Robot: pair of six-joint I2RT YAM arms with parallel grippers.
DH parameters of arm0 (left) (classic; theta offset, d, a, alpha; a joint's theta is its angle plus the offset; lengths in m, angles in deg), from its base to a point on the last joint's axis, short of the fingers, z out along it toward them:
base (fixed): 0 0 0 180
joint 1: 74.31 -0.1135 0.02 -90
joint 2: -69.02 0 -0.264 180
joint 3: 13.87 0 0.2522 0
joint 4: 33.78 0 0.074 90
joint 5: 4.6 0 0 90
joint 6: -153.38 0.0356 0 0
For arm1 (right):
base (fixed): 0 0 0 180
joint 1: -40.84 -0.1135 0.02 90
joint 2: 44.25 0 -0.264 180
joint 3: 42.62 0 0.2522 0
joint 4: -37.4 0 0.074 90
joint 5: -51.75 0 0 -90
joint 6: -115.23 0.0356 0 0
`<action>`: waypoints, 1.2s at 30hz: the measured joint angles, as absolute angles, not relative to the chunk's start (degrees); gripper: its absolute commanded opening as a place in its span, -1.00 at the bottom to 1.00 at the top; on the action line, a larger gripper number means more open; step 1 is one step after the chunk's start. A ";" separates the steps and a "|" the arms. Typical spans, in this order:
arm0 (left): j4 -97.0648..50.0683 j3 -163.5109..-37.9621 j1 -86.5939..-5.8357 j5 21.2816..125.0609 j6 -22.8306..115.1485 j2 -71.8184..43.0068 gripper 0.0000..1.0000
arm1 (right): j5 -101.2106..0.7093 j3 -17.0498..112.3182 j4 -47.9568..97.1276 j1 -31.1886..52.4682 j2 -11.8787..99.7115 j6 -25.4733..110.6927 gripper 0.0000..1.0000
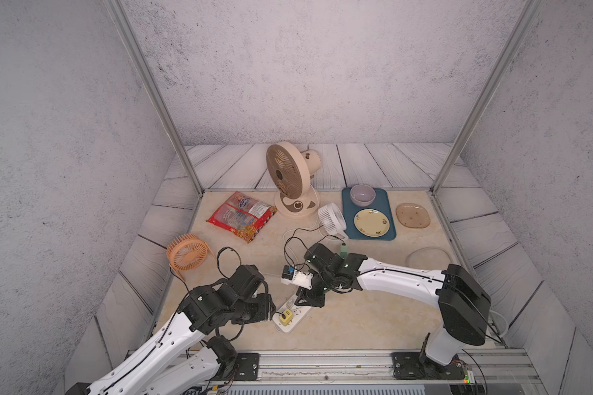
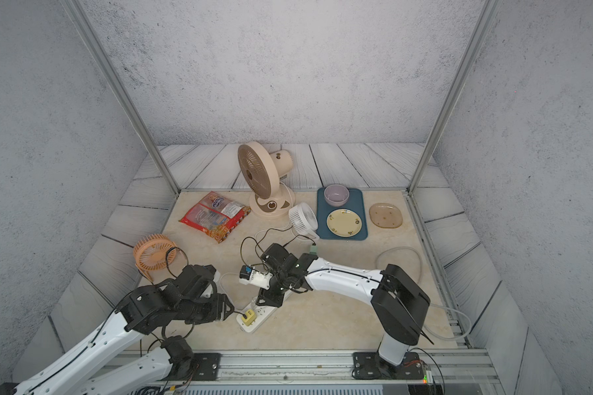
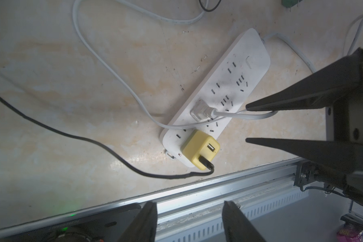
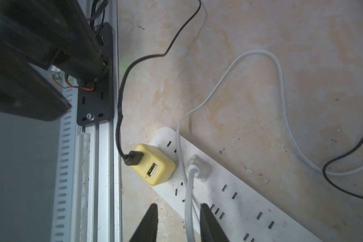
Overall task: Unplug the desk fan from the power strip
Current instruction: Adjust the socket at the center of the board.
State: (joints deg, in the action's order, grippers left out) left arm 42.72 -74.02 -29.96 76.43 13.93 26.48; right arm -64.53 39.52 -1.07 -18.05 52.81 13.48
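Power strip (image 1: 301, 310) (image 2: 265, 311) lies flat on the counter (image 1: 356, 318), lower centre in both top views, set on a diagonal with one end close to the front rail (image 1: 322, 362). Yellow adapter (image 1: 286, 315) (image 3: 200, 149) sits in the end socket nearest that rail, with a black lead (image 4: 122, 109) in one of its two USB ports. White plug (image 3: 199, 111) (image 4: 198, 167) is next along, still seated in the strip. Its white cord (image 4: 189, 209) trails off toward the right arm. Right gripper (image 1: 298, 302) (image 4: 179, 205) reaches in from the right of the frame, over the middle of the strip. Its jaws are partly open and straddle the cord just behind the plug. In the right wrist view the cord runs through the gap, nearer one finger, with clear space on the other side, so it is not pinched. Left gripper (image 1: 272, 309) (image 3: 189, 203) hangs just left of the adapter end, jaws apart and holding nothing. Beige fan (image 1: 286, 174) stands upright at back centre, well apart from the strip. White fan (image 1: 331, 219) sits between them, and an orange fan (image 1: 186, 252) is at mid left.
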 measured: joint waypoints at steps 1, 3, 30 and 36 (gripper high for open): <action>43.27 -74.02 -29.96 75.66 13.73 26.44 0.18 | -64.47 40.07 -1.69 -18.16 53.29 13.39 -0.44; 43.75 -73.91 -29.96 74.31 13.27 26.22 0.19 | -64.40 40.99 -2.50 -18.29 54.08 13.06 -0.49; 32.19 -65.35 -29.96 70.77 2.87 27.64 -0.10 | -64.03 41.77 -2.23 -18.62 54.97 17.11 -1.00; 30.16 -63.84 -29.96 71.27 2.45 26.39 -0.09 | -63.84 41.67 -1.56 -18.62 54.97 18.00 -1.00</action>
State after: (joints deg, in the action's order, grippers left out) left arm 30.16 -63.84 -29.96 71.27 2.45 26.39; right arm -63.84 41.67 -1.56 -18.62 54.97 18.00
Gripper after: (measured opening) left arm 0.454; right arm 0.068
